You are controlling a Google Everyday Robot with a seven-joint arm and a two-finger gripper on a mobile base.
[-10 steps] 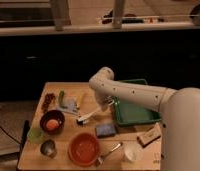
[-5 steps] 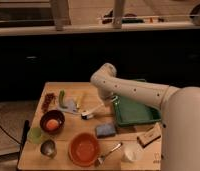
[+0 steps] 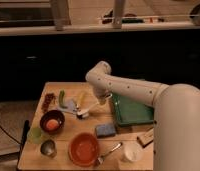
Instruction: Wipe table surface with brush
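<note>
The gripper [image 3: 101, 99], near the middle of the table surface's [image 3: 73, 126] far edge, grasps the brush [image 3: 89, 109], bristles down on the wood.

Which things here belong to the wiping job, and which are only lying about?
Job: brush; table; gripper, at the brush handle's upper end.
Lying about: tray; sponge; orange bowl; dark bowl; utensil.

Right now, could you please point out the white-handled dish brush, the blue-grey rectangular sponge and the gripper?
white-handled dish brush [image 3: 91, 108], camera view, middle of handle.
blue-grey rectangular sponge [image 3: 106, 130], camera view, top face.
gripper [image 3: 99, 99], camera view, its tip, at the brush handle's upper end.
</note>
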